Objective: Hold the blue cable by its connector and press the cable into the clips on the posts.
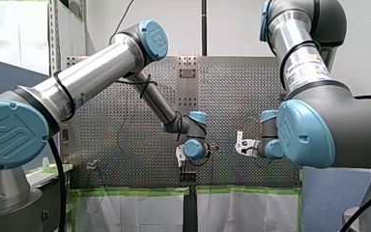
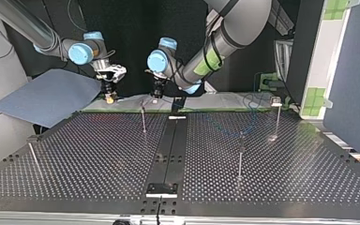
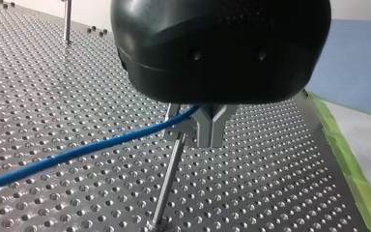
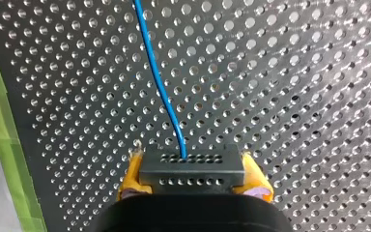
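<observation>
In the right wrist view my right gripper (image 4: 192, 178) is shut on the black connector (image 4: 191, 169), its yellow pads (image 4: 131, 173) on either side. The blue cable (image 4: 162, 82) runs out of the connector over the perforated table. In the left wrist view my left gripper (image 3: 210, 141), black with metal fingers (image 3: 207, 126), is shut on the blue cable (image 3: 77, 153), right beside the clip (image 3: 178, 124) on top of a thin post (image 3: 168, 181). In the top view the right gripper (image 2: 110, 93) and the left gripper (image 2: 156, 91) hang side by side over the table's far edge, near a post (image 2: 143, 117).
More thin posts stand on the table (image 2: 240, 154) (image 2: 276, 117) (image 2: 33, 157). A black strip (image 2: 171, 140) runs down the middle. A blue sheet (image 2: 47, 96) lies beyond the far edge at the top view's left. Green tape (image 4: 0, 145) lines the table's edge.
</observation>
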### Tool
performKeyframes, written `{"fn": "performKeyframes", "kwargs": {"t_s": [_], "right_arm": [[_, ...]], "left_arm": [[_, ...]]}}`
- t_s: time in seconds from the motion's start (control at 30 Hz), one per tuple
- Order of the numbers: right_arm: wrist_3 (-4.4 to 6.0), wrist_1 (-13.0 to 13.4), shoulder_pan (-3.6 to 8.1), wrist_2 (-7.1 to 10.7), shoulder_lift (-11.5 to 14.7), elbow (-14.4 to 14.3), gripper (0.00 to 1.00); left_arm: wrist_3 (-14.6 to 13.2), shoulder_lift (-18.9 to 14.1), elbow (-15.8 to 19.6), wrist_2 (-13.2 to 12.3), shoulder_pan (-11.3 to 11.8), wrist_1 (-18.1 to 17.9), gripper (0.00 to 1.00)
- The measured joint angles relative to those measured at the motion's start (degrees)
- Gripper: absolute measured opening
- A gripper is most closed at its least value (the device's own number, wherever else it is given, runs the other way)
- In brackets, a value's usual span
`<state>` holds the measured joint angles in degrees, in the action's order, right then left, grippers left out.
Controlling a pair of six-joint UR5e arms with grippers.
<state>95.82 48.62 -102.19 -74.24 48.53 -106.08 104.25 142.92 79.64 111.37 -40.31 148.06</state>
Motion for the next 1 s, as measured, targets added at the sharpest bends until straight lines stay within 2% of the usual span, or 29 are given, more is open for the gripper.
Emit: {"fn": "performKeyframes", "kwargs": {"t_s": [0.37, 0.7, 1.0], "right_arm": [[0.08, -0.67, 0.94, 0.3, -0.68, 1.94, 0.0], [0.29, -1.09, 1.11, 0.62, -0.82, 3.7, 0.0], [0.68, -1.14, 1.28, 0.41, -0.93, 4.74, 0.0]], "left_arm": [[0.26, 0.02, -0.16, -0.73, -0.14, -1.59, 0.0], [0.87, 0.07, -1.99, -1.68, -0.63, -1.8, 0.0], [3.15, 0.17, -2.81, -2.83, -0.64, -1.82, 0.0]]}}
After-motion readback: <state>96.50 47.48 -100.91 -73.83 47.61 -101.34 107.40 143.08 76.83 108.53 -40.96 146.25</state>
